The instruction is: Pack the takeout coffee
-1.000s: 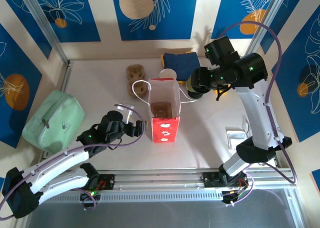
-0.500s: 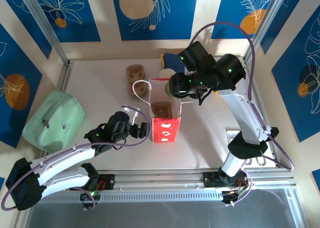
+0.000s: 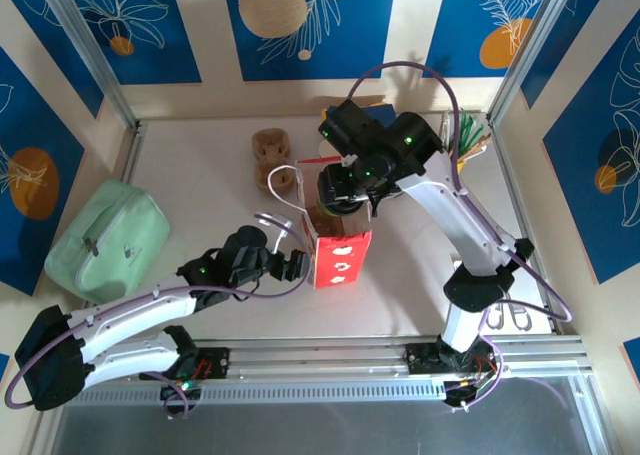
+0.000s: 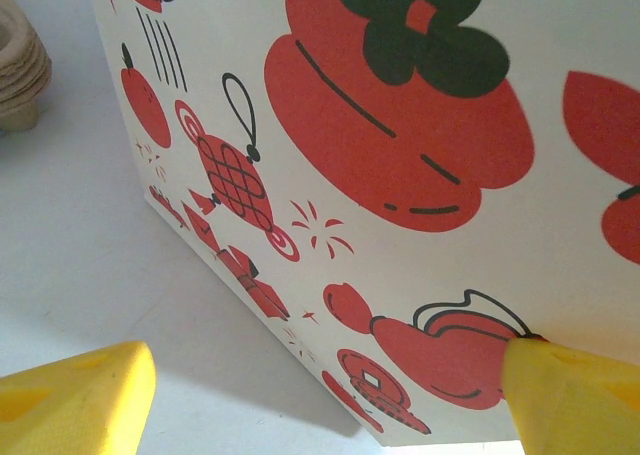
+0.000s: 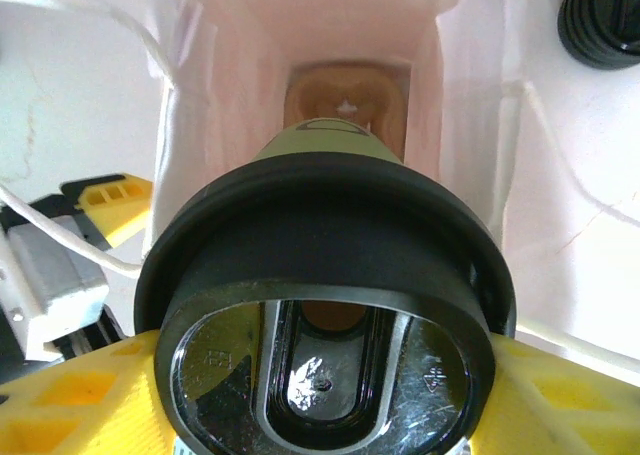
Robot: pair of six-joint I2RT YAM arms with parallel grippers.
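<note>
The takeout coffee (image 5: 325,275), a lime-green cup with a black lid, hangs upright between my right gripper's yellow fingers (image 5: 75,395). My right gripper (image 3: 345,190) is shut on it, directly over the open mouth of a red-and-white paper bag (image 3: 342,258). A brown pulp cup carrier (image 5: 345,95) lies at the bottom of the bag. My left gripper (image 3: 297,265) stands open against the bag's left side. In the left wrist view the printed bag wall (image 4: 400,125) lies close ahead, and the right fingertip (image 4: 575,395) touches it.
A mint-green pouch (image 3: 105,240) lies at the left. Brown pulp carriers (image 3: 272,147) sit behind the bag. A loose black lid (image 5: 600,20) rests on the table beside the bag. Green sticks (image 3: 470,135) lie at the back right.
My right arm has swung left with the coffee, from beside the bag to above its mouth. My left gripper has moved right up to the bag's side. The bag has tilted slightly.
</note>
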